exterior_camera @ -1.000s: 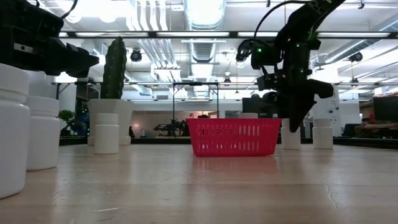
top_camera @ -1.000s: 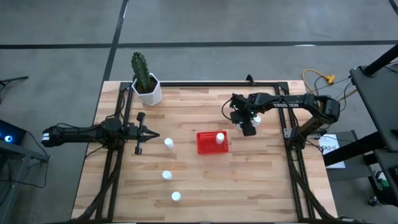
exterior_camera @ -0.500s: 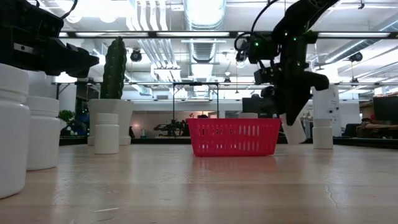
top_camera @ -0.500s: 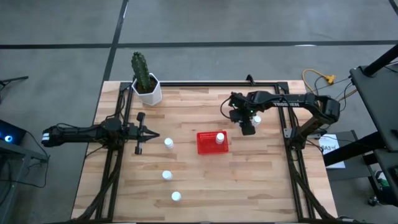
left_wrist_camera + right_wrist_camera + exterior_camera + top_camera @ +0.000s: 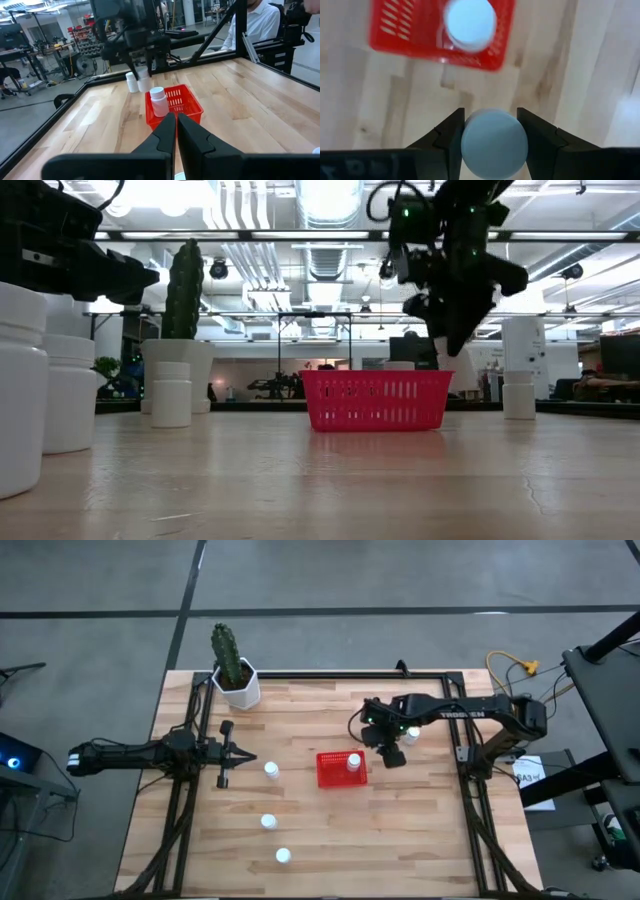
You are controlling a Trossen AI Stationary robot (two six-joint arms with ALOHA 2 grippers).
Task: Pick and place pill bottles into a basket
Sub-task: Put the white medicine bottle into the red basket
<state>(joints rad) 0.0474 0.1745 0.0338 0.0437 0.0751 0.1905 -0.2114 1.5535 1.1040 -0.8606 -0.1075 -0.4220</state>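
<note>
The red basket (image 5: 333, 772) sits mid-table with one pill bottle (image 5: 353, 762) standing in it. My right gripper (image 5: 390, 753) hovers just right of the basket, shut on another pill bottle (image 5: 494, 142). Three more pill bottles (image 5: 271, 770) (image 5: 268, 822) (image 5: 283, 856) stand on the table's left half. A further one (image 5: 411, 733) stands by the right arm. My left gripper (image 5: 248, 756) waits shut at the left, level above the table, with nothing in it. My right gripper pinches the bottle's upper part (image 5: 465, 142), beside the round cap, between its two fingers (image 5: 449, 136). The fingers come from above, pointing steeply down. The bottle (image 5: 462, 368) hangs below them, slightly tilted, lifted clear of the table.
A white pot with a cactus (image 5: 235, 680) stands at the far left corner. Dark frame rails (image 5: 470, 790) run along the table's left and right sides. Bare wood lies near and right of the basket. A person in a white shirt (image 5: 255, 20) is beyond the table.
My right gripper has risen and moved toward the basket, carrying the bottle with it. The bottle, on the table a second ago, is now lifted clear and tipped a little.
</note>
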